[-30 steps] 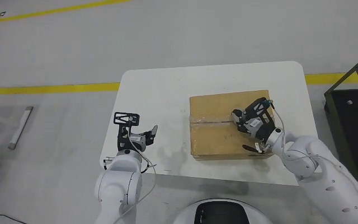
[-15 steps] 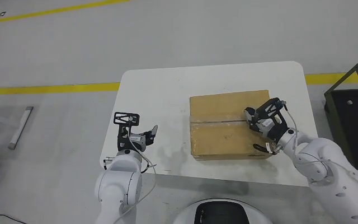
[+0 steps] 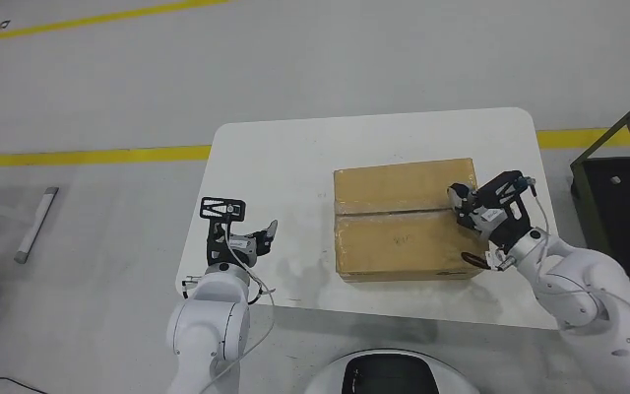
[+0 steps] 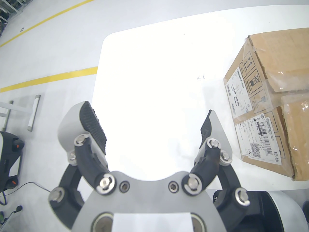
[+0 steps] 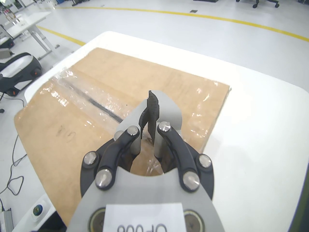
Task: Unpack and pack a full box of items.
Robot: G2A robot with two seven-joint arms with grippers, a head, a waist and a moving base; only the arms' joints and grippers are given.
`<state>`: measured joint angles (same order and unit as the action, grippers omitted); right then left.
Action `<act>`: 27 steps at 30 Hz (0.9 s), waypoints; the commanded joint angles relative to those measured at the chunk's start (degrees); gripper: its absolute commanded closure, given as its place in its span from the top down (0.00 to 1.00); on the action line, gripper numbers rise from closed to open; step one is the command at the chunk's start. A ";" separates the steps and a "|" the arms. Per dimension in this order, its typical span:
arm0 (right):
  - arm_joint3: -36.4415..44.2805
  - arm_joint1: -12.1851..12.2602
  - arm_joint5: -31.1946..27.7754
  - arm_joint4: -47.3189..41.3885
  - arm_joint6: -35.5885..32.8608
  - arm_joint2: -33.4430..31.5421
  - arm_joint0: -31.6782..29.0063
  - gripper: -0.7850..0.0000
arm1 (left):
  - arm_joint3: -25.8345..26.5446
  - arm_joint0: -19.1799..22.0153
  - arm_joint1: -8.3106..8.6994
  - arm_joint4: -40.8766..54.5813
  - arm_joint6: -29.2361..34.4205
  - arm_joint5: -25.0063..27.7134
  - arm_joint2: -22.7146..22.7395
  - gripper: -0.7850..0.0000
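Floor: pale grey, with a yellow painted line (image 3: pixel 98 155) running past the far side of the table.
Surface: white rectangular table with rounded corners (image 3: pixel 285 158).
Box: brown cardboard box (image 3: pixel 394 222) stood on the table's right half, flaps closed.
Tape: clear glossy tape (image 5: pixel 79 92) lay along the centre seam and over the right end of the lid.
Labels: white printed stickers (image 4: pixel 256 131) sat on the box side facing the left arm.
Left gripper: left gripper (image 4: pixel 147 119) had its fingers spread wide with nothing between them. It hung over the table's left front area, well apart from the box.
Right gripper: right gripper (image 5: pixel 151 102) had its ribbed pads pressed together, nothing visibly held. It sat over the box's right end by the seam. Contact with the tape could not be told.
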<state>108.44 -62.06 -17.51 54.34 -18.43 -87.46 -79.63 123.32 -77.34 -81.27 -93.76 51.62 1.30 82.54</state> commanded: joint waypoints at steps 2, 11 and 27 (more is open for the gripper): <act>0.51 0.18 -0.20 0.49 0.00 -1.77 -1.42 0.00 | 0.00 0.00 0.00 0.00 0.00 0.00 0.00 1.00; -0.55 0.10 -0.27 -1.65 5.11 -4.01 -2.93 0.00 | 0.97 -1.23 0.08 2.40 -4.60 1.92 -1.18 1.00; -4.82 -0.82 2.33 0.14 15.64 -4.02 -11.07 0.00 | 2.17 -8.35 0.40 7.04 -19.04 3.20 -3.32 1.00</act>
<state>103.63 -62.81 -14.98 54.31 -2.80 -92.23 -90.77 125.48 -85.33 -80.91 -86.50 32.82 4.67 79.32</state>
